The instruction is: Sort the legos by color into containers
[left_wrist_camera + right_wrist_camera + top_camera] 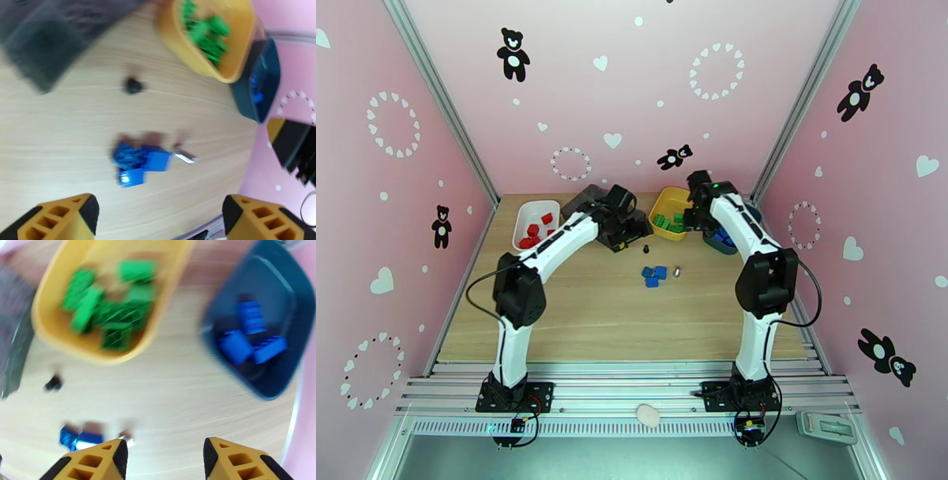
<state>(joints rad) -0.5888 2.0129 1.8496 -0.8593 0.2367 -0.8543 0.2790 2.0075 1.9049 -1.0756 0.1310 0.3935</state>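
Three blue legos point(654, 275) are lying loose; left hand point(160, 211) and right hand point(164, 455) are hovering spread, best centring over one brick.

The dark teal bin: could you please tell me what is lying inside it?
At least three blue legos lie in the dark teal bin, seen from the right wrist. From above, the right arm covers much of that bin, so its contents are largely hidden there.

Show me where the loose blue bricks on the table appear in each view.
Top external: blue bricks near centre, nearer than the yellow bin.
Left wrist: blue bricks lower centre, below the yellow bin.
Right wrist: blue bricks bottom left, below the yellow bin.
Shared landmark: the yellow bin.
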